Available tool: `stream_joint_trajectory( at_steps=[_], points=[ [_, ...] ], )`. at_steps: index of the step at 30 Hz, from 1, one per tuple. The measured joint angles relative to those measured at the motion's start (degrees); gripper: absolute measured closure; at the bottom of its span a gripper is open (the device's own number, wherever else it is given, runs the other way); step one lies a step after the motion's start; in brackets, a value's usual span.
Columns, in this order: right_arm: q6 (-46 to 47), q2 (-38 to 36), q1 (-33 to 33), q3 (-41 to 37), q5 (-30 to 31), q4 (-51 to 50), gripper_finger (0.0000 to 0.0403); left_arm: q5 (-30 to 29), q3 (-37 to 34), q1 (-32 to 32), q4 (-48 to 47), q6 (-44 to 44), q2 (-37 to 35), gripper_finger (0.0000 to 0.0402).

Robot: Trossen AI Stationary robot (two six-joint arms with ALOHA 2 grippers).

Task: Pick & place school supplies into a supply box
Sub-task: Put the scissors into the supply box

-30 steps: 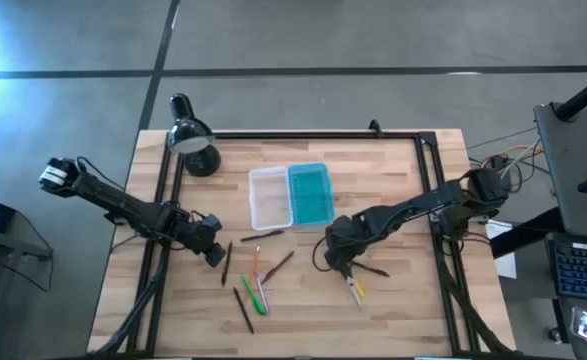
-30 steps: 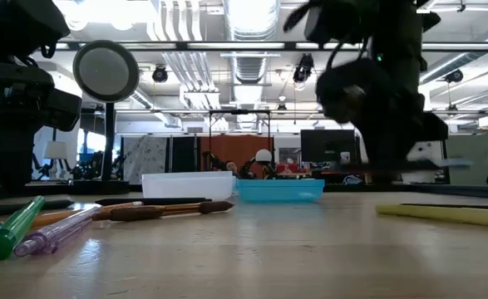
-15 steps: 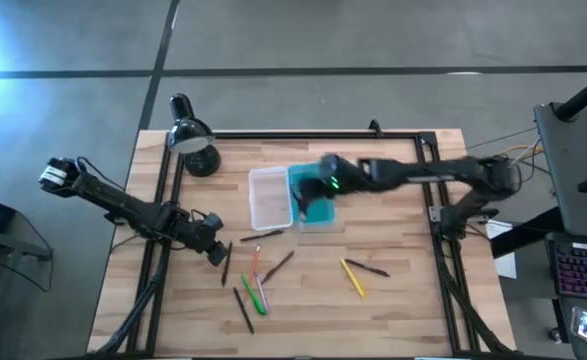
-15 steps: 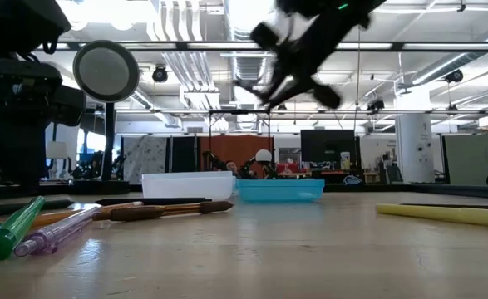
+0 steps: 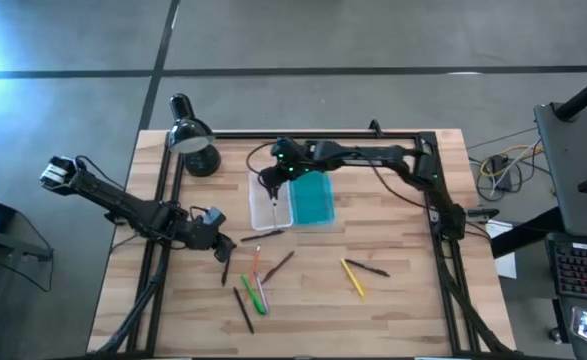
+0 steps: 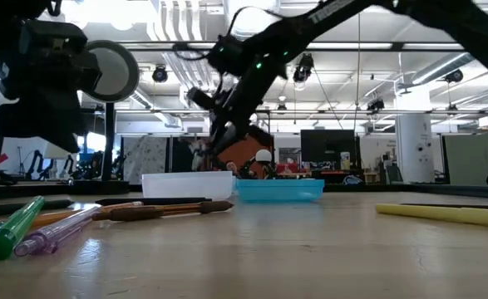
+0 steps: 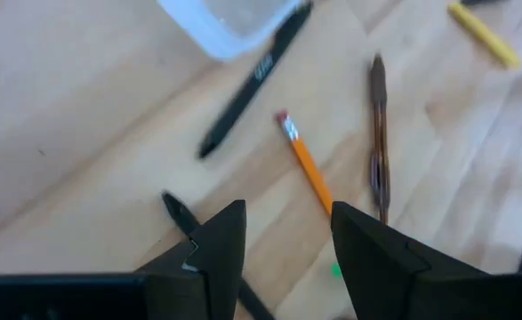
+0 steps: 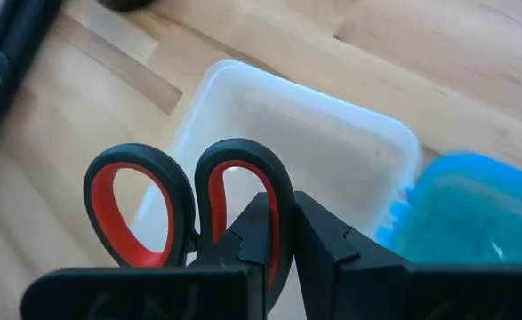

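My right gripper [image 8: 287, 244] hangs over the clear tray [image 5: 270, 199] of the supply box, shut on the red-handled scissors [image 8: 145, 209]. The turquoise lid [image 5: 311, 195] lies open beside the tray. My left gripper [image 5: 223, 243] is open, low over the left of the loose supplies. In its wrist view the fingers [image 7: 283, 240] stand above a thin orange pencil [image 7: 309, 173], a black pen [image 7: 252, 80] and a brown pencil [image 7: 379, 133]. A green marker [image 5: 254, 295] and a pinkish stick [image 5: 262, 297] lie flat on the table. My right gripper pinches the rim of one handle loop [image 8: 283, 191] of the scissors between its two fingers, coming from above and pointing down. The other loop [image 8: 140, 209] sticks out free beside it. The blades show below the gripper. The scissors are held low over the tray.
A black desk lamp [image 5: 191, 137] stands at the far left corner. A yellow marker [image 5: 353, 278] and a dark pen [image 5: 367, 267] lie toward the near right. More dark pens [image 5: 244, 312] lie near the green marker. A black frame [image 5: 436, 200] borders the table.
The right gripper rose from beside the yellow marker and swung toward the far left, carrying the scissors across the turquoise lid until it hung over the clear tray. The left gripper shifted slightly toward the pens.
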Motion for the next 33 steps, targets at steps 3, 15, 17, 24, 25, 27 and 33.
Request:
stream_joint_trajectory(
  at_steps=[3, 15, 17, 24, 25, 27, 33],
  points=[
    [-3.0, 4.3, -0.2, 5.2, -0.1, -2.6, 0.0381, -1.2, 0.3, 0.0, -0.2, -0.7, 0.0, 0.0251],
    [-12.5, 10.5, -0.7, 20.6, 0.1, -10.9, 0.0380, -0.7, 0.3, -0.2, -0.3, -5.2, 0.0, 0.0251],
    [-14.3, 9.6, -1.2, 21.8, 0.3, -11.0, 0.0380, -0.7, 0.3, -0.2, -0.3, -5.6, 0.0, 0.0251],
    [-19.4, 9.1, -3.1, 21.5, 3.8, -12.0, 0.0379, -2.0, 0.3, -0.2, 0.0, -6.3, 0.0, 0.0251],
    [-19.5, 9.4, -3.2, 20.9, 3.8, -11.9, 0.0379, -2.2, 0.3, -0.2, 0.3, -6.4, 0.0, 0.0251],
    [-20.2, 10.2, -3.0, 19.3, 3.6, -12.1, 0.0379, -2.2, 0.3, -0.1, 0.3, -6.4, 0.0, 0.0251],
    [-21.9, 11.1, -2.1, 16.2, 2.0, -11.9, 0.0367, -2.9, 0.3, -0.1, 0.6, -6.4, 0.0, 0.0251]
  ],
)
